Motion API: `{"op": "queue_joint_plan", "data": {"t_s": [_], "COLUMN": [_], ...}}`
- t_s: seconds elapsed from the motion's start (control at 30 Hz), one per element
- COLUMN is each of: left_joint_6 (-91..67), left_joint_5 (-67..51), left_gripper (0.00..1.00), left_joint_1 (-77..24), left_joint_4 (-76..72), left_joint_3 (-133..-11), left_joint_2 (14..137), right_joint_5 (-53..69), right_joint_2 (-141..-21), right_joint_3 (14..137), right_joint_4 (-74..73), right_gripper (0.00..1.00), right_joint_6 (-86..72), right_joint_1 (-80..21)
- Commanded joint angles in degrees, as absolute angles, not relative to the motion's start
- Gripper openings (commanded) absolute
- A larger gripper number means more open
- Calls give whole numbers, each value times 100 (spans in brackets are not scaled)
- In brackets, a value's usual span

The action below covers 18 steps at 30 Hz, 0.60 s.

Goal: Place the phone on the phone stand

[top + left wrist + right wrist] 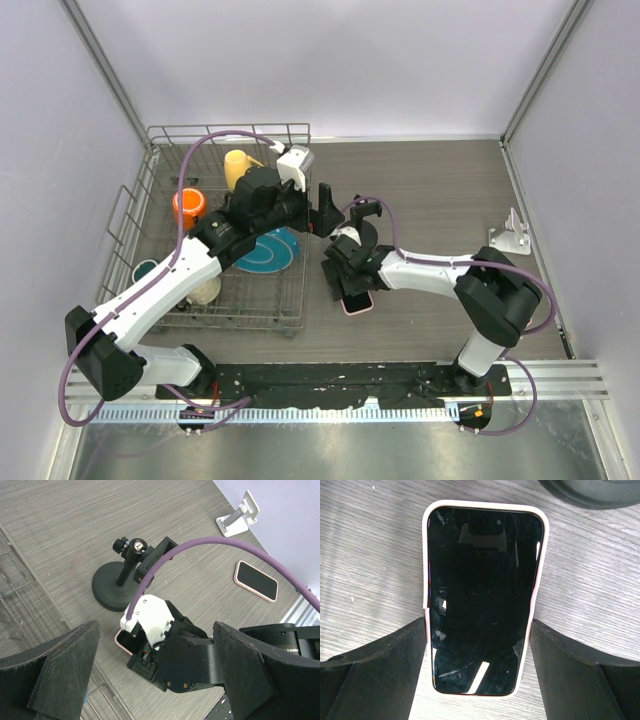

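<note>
The phone (pixel 482 600), black screen in a pink case, lies flat on the wood table; it also shows in the top view (pixel 358 301). My right gripper (pixel 479 630) is low over it, its fingers against both long edges. The black phone stand (pixel 122 577) stands just beyond it, with round base, post and clamp head. Its base edge shows in the right wrist view (pixel 592 492) and its clamp in the top view (pixel 367 211). My left gripper (pixel 155 630) is open and empty, hovering above the stand and the right wrist; in the top view (pixel 324 212) it is left of the stand.
A wire dish rack (pixel 150 215) at the left holds a yellow cup (pixel 238 166), an orange cup (pixel 188 206) and a blue plate (pixel 270 250). A white stand (pixel 510 235) is at the right. A second pink-cased phone (pixel 256 580) lies right of the black stand.
</note>
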State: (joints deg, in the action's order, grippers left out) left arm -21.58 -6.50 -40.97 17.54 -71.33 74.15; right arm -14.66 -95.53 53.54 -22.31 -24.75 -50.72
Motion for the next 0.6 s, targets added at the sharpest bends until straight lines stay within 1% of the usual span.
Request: {"op": "queue_joint_plan", "data": {"t_s": [0.0, 0.1, 0.17, 0.2, 0.23, 0.3, 0.33, 0.37, 0.4, 0.47, 0.5, 0.57], "left_joint_6": [-2048, -2039, -2022, -2021, -2021, -2030, -2022, -2021, -2013, -2004, -2013, -2039], "left_joint_5": [-624, -598, -572, -554, -580, -597, -606, -606, -598, -545, -562, -641], "left_gripper": [100, 100, 100, 100, 100, 100, 100, 100, 100, 100, 100, 100], "left_joint_1": [-4157, -4166, -4166, -4166, -4166, -4166, -4183, -4175, -4184, -4184, -4175, -4192], "left_joint_4": [1652, 1661, 1652, 1670, 1670, 1661, 1670, 1670, 1670, 1687, 1670, 1670], "left_joint_3": [-7330, -7321, -7330, -7330, -7321, -7339, -7339, -7348, -7339, -7330, -7339, -7348], "left_joint_2": [7383, 7365, 7357, 7348, 7365, 7356, 7356, 7348, 7348, 7348, 7348, 7365], "right_joint_5": [-1556, -1591, -1591, -1660, -1670, -1635, -1643, -1600, -1556, -1625, -1687, -1854], "right_joint_2": [-10028, -10081, -10081, -10064, -10020, -9871, -9679, -9538, -9397, -9019, -8904, -8537], "right_joint_3": [5423, 5511, 5511, 5493, 5458, 5265, 5195, 5055, 4967, 4774, 4712, 4493], "right_joint_4": [-2680, -2795, -2804, -2795, -2760, -2532, -2453, -2278, -2181, -1961, -1890, -1653], "right_gripper": [85, 85, 77, 70, 55, 42, 34, 30, 19, 2, 0, 0], "right_joint_6": [-2593, -2610, -2593, -2593, -2593, -2584, -2601, -2593, -2541, -2523, -2505, -2505], "right_joint_1": [-5089, -5089, -5089, -5089, -5089, -5089, -5089, -5089, -5089, -5080, -5080, -5089]}}
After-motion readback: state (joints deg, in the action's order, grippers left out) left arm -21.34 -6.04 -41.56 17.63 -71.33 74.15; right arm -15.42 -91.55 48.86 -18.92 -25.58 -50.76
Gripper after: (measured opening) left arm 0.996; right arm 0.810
